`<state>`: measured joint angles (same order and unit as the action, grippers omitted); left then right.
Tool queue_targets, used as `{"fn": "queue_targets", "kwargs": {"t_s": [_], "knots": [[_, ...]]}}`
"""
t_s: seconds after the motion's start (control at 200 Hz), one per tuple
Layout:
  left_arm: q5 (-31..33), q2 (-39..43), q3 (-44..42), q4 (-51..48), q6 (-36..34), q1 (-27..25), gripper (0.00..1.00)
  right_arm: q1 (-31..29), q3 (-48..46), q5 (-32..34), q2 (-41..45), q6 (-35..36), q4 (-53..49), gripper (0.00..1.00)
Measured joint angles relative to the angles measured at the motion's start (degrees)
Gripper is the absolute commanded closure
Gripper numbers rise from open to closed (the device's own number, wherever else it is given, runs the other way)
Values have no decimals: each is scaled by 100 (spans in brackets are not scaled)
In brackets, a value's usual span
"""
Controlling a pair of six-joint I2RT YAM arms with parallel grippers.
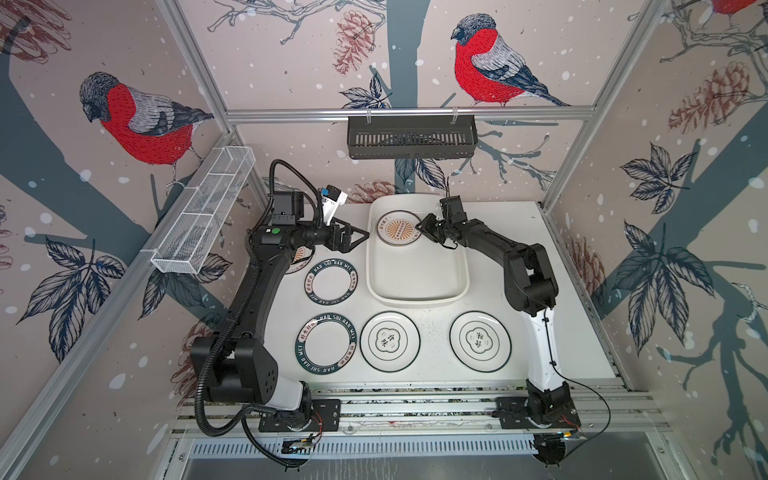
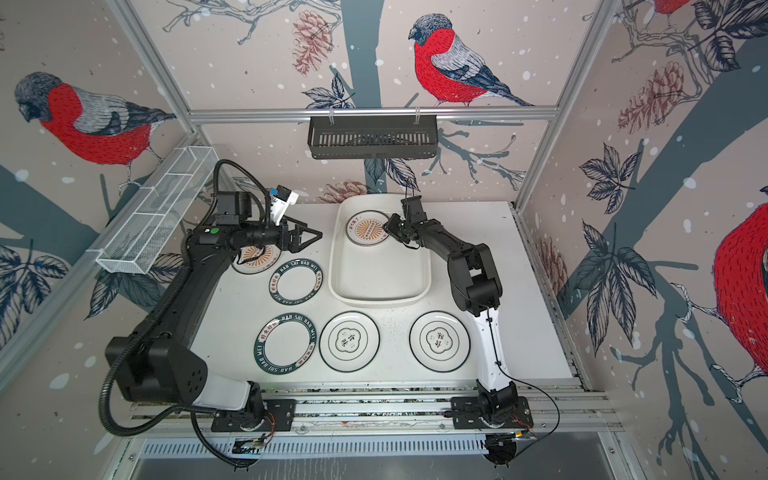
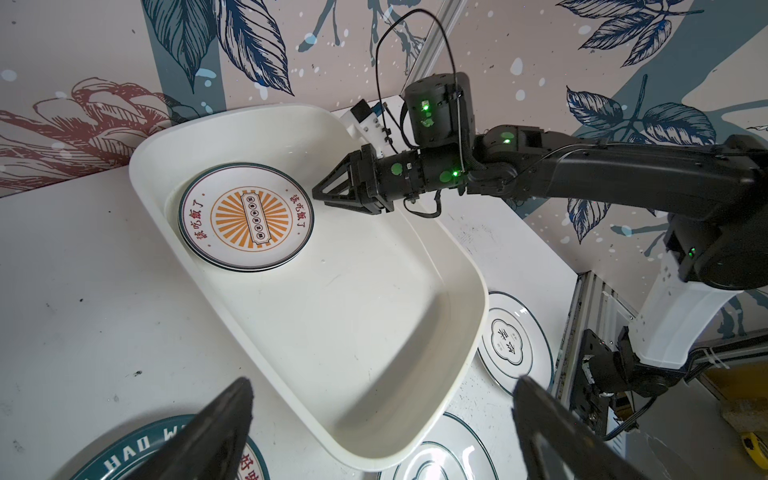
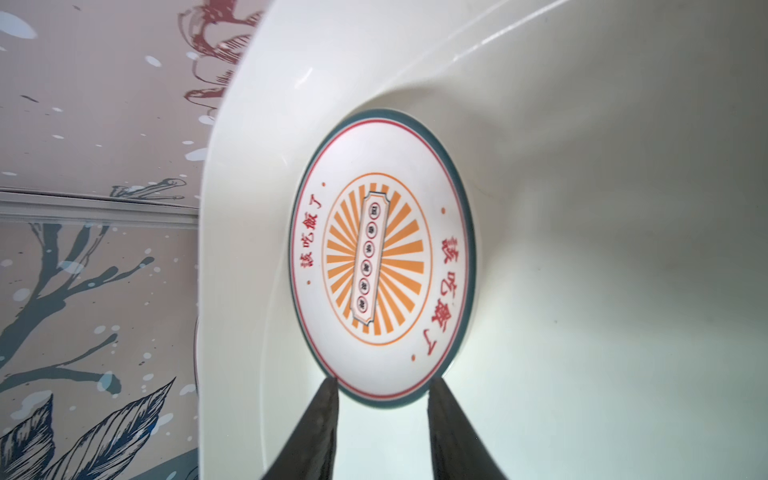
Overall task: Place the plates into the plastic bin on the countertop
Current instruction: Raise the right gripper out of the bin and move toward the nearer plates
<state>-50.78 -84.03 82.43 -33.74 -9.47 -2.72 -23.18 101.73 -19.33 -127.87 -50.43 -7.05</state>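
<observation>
The plastic bin (image 1: 415,297) lies at the back of the countertop (image 1: 510,229). A sunburst plate (image 1: 397,228) (image 4: 380,257) lies flat in its far end on another plate. My right gripper (image 1: 420,227) (image 4: 382,380) is open inside the bin, its tips above that plate's rim. My left gripper (image 1: 359,237) (image 3: 384,382) hangs wide open and empty left of the bin, above a third sunburst plate (image 2: 253,257) half hidden by the arm. Two lettered-rim plates (image 1: 331,284) (image 1: 326,348) and two emblem plates (image 1: 389,341) (image 1: 480,341) lie on the countertop.
A black slotted shelf (image 1: 411,137) hangs on the back rail. A white wire-mesh basket (image 1: 203,212) hangs on the left wall. Aluminium rails (image 1: 415,405) carry both arm bases along the front edge. The near end of the bin's floor (image 3: 353,332) is bare.
</observation>
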Motion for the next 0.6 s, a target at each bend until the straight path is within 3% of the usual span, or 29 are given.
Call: {"fn": "queue_targets", "kwargs": {"t_s": [0.195, 0.32, 0.6], "knots": [[4, 0, 118, -127, -153, -4, 3, -105, -1003, 455, 1921, 470, -72, 55], [116, -17, 284, -332, -315, -33, 3, -164, -2157, 881, 3471, 728, -111, 53], [262, -264, 962, -540, -684, -68, 2, -308, -4533, 1360, 6352, 817, -1305, 51]]}}
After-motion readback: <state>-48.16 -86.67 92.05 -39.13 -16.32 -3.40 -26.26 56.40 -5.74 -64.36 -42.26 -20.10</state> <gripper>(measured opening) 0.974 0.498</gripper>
